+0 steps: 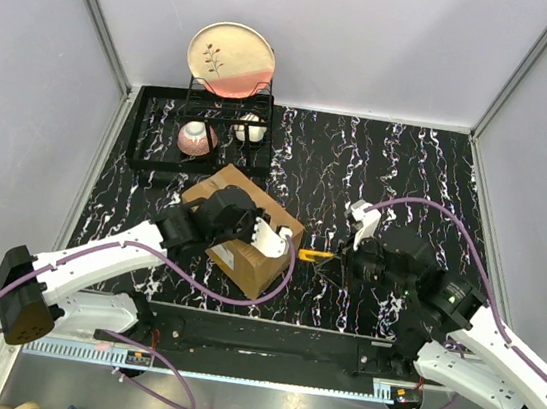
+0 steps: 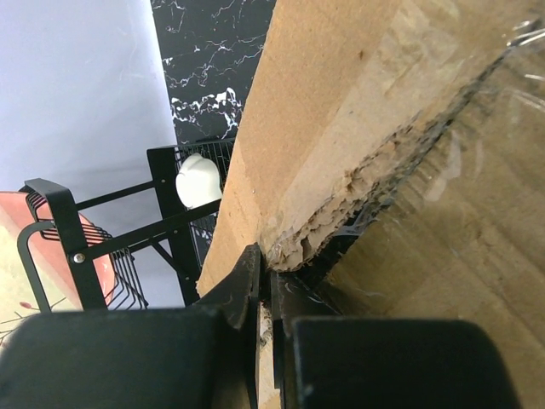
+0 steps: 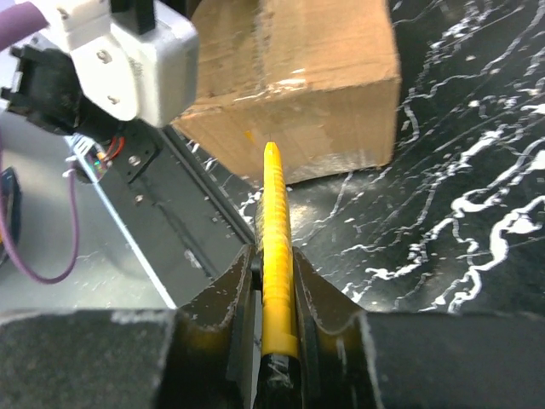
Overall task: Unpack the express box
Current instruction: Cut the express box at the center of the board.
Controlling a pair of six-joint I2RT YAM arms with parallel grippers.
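Note:
The express box [image 1: 249, 237], a brown cardboard carton, sits on the black marbled table left of centre. My left gripper [image 1: 244, 217] is on top of it. In the left wrist view that gripper [image 2: 266, 274] is shut on a thin cardboard flap edge of the box [image 2: 341, 102], beside a torn, taped seam [image 2: 383, 179]. My right gripper [image 1: 352, 262] is just right of the box and shut on a yellow utility knife [image 1: 315, 256]. From the right wrist, the knife [image 3: 274, 221] points at the box's near side [image 3: 298, 85], its tip a short way off.
A black dish rack [image 1: 161, 139] stands at the back left with a plate [image 1: 231, 58], a pink bowl [image 1: 198, 137] and a white cup [image 1: 250, 129]. The rack [image 2: 111, 230] is close behind the box. The left arm's white wrist [image 3: 128, 51] is near the knife tip.

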